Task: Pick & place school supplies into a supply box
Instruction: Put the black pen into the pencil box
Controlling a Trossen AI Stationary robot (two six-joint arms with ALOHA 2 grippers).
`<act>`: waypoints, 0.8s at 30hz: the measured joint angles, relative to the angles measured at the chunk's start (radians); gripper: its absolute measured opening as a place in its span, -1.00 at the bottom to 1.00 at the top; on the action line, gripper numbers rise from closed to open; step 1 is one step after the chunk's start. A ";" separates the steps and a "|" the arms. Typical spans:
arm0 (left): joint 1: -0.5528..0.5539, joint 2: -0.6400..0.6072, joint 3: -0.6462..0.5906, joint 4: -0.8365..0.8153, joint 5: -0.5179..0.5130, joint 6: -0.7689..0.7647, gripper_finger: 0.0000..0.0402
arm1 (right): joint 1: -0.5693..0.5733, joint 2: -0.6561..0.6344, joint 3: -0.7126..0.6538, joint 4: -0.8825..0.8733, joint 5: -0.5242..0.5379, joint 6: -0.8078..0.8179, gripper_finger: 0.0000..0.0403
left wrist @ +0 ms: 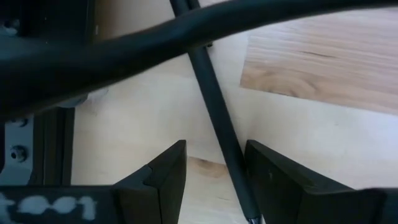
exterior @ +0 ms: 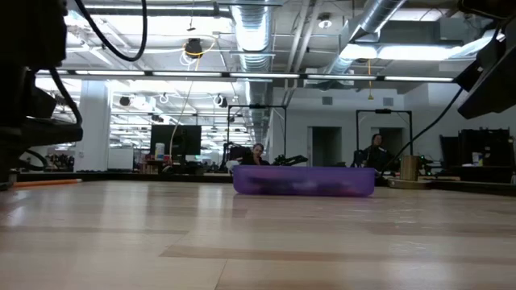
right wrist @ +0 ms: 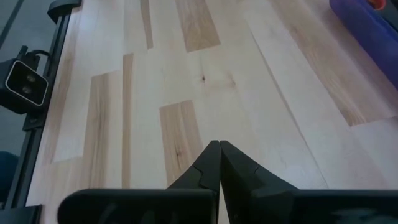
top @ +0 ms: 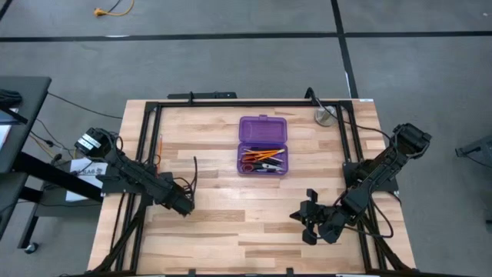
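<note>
On the wooden table [top: 254, 223], left claw [left wrist: 214, 171] straddles a black pen [left wrist: 217, 124].

Open purple supply box [top: 262, 144] mid-table, pencils [top: 267, 156], scissors [top: 247, 165] inside; black pen [left wrist: 219, 121] apparently between fingers

Supply box [top: 263, 132]: translucent purple, lid same purple. Inside: orange pencils [top: 266, 156], red-and-black scissors [top: 247, 165], black pens [top: 269, 168]. Surface [top: 231, 215]: pale wood planks w/ darker tan patches, black frame. Black pen [left wrist: 219, 121] between the dark fingers of the left claw [left wrist: 214, 180]. Silver disc [top: 326, 116] at 1 o'clock from box. Orange pencil [top: 160, 146] at 9 o'clock. Floor [top: 231, 61] grey, black lines.
</note>
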 joint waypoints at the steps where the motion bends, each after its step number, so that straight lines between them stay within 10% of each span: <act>1: 0.010 0.000 0.000 0.002 0.002 0.000 -0.22 | 0.000 0.000 0.000 0.000 -0.001 0.000 -1.00; 24: 0.147 0.001 -0.003 0.054 0.045 0.026 -0.91 | 0.006 0.000 0.000 0.000 -0.055 0.000 -1.00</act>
